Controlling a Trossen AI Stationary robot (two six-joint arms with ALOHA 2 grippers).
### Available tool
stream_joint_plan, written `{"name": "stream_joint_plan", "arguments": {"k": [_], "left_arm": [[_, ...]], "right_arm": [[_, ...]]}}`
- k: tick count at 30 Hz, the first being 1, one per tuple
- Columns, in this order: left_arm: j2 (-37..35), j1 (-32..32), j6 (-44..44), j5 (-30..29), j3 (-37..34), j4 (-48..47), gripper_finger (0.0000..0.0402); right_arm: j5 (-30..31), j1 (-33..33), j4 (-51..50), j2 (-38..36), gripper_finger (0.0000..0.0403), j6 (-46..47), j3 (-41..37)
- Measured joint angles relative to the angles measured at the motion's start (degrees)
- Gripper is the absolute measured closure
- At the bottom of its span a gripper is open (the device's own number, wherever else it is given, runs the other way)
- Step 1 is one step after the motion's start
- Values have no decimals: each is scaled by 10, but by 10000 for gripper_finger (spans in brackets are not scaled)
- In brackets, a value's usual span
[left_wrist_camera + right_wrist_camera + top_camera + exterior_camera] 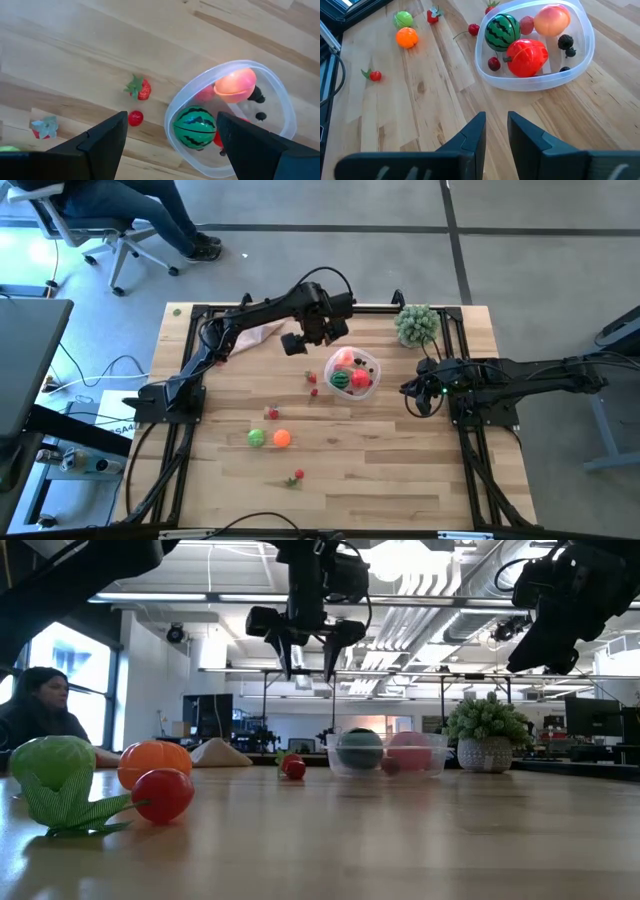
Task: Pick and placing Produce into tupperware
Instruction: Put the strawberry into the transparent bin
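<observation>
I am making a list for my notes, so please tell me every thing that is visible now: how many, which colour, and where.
tupperware: one, clear, table centre-right, beside the potted plant.
striped green ball: one, inside the tupperware.
red pieces in the tub: one large, two smaller ones near it.
peach-orange piece: one, inside the tub.
dark berries: about three, inside the tub.
strawberries and cherry: three red pieces, on the table left of the tub.
green ball and orange ball: side by side, front of the table.
small red piece: one, nearest the front edge.
beige cloth: one, rear left.
potted plant: one, pale green, rear right.
left pincer: open, empty, above the table left of the tub.
right pincer: narrow gap, empty, right of the tub.
</observation>
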Motion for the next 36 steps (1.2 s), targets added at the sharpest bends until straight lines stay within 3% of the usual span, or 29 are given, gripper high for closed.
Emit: {"name": "stream_joint_plan", "arguments": {"k": [14,19,36], "left_arm": [[0,-5,-31,3,-1,0,108],[-3,-10,-48,-4,-48,0,108],[-5,-8,-119,62,-164,28,108]], "right_arm": [[0,0,-1,0,331,-1,0],[0,0,-1,0,331,-1,0],[0,0,-1,0,331,-1,0]]}}
